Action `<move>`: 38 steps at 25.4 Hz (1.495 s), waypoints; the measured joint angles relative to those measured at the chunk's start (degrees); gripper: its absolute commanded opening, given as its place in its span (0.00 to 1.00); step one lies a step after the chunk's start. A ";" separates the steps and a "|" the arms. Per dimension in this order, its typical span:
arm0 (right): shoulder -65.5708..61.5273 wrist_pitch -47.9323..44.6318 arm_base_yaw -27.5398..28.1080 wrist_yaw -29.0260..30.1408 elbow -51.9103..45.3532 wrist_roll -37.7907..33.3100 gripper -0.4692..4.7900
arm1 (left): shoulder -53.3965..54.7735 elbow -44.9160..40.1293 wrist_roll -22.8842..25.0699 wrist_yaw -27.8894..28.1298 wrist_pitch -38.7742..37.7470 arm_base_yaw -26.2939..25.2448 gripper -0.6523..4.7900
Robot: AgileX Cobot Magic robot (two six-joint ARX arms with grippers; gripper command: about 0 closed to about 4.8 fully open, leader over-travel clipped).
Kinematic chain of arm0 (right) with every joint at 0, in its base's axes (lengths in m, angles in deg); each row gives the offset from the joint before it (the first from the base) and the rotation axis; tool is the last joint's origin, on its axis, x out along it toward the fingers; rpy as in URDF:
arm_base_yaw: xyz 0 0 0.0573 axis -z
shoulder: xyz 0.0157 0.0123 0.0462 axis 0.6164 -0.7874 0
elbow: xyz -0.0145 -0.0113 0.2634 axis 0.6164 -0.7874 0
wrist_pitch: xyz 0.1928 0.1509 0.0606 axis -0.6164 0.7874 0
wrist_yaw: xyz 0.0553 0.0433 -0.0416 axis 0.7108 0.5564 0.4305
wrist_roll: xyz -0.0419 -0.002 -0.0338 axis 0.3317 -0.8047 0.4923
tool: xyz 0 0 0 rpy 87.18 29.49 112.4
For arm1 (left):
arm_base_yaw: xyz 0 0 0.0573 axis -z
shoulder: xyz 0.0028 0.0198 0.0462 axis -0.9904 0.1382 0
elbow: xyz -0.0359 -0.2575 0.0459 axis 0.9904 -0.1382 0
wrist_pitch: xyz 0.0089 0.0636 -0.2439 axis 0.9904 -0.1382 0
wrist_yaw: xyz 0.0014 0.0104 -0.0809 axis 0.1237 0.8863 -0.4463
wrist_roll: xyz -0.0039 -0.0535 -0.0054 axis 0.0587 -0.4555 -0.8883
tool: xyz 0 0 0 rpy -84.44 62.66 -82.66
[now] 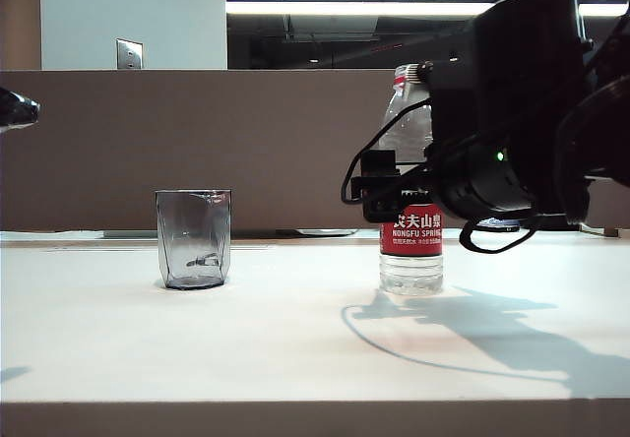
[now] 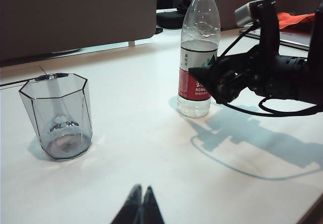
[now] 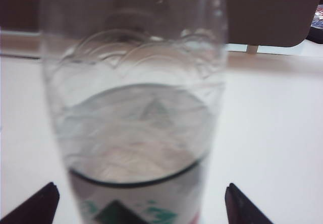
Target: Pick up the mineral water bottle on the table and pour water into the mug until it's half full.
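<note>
- Nearest to us, the brownish front edge of the table [image 1: 295, 419] runs across the foot of the exterior view, with bare white tabletop behind it.
- On the right the big dark right arm [image 1: 522, 112] fills the upper corner and throws a shadow [image 1: 492, 334] onto the white surface.
- The right gripper [image 3: 139, 201] is level with the bottle's label; in its own wrist view the two dark fingertips [image 3: 33, 204] stand wide apart, one on each side of the bottle, with white table showing between each tip and the plastic. Jaws spread, nothing clamped.
- The mineral water bottle [image 1: 410, 230] stands upright on the table, right of centre, red label facing us, partly hidden by the gripper.
- The water [image 3: 136, 133] comes up to about the top of the label, the clear shoulder above it empty.
- Off to the left, well apart from the bottle, the mug [image 1: 193, 238] sits upright on the table, smoky grey and faceted; whether there's any liquid inside, I can't tell.
- The left gripper [image 2: 141, 206] shows in its own wrist view as two dark fingertips pressed together, holding nothing, above bare table on the mug's side.
- Farthest back, a brown partition [image 1: 197, 142] runs behind the table, and above it a long ceiling light [image 1: 345, 9] glows.
</note>
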 measured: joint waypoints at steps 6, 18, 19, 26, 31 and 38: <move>-1.97 -0.70 4.35 2.86 1.57 -5.03 1.00 | 0.00 0.00 0.00 -0.02 0.00 0.00 0.11; -3.56 2.27 4.92 6.19 6.97 -5.18 1.00 | -0.02 0.00 0.00 0.00 0.00 0.00 0.11; -3.91 2.43 4.94 6.14 7.28 -5.18 1.00 | -0.02 0.00 0.00 0.00 0.00 0.00 0.11; -4.07 2.71 4.92 5.79 7.50 -5.20 0.81 | 0.00 0.00 0.00 0.00 0.00 0.00 0.11; -4.07 2.75 4.96 6.03 7.50 -5.11 0.65 | 0.00 0.00 0.00 0.00 0.00 0.00 0.11; -4.04 2.75 4.92 5.99 7.48 -5.14 0.65 | 0.00 0.00 0.00 0.00 0.00 0.00 0.11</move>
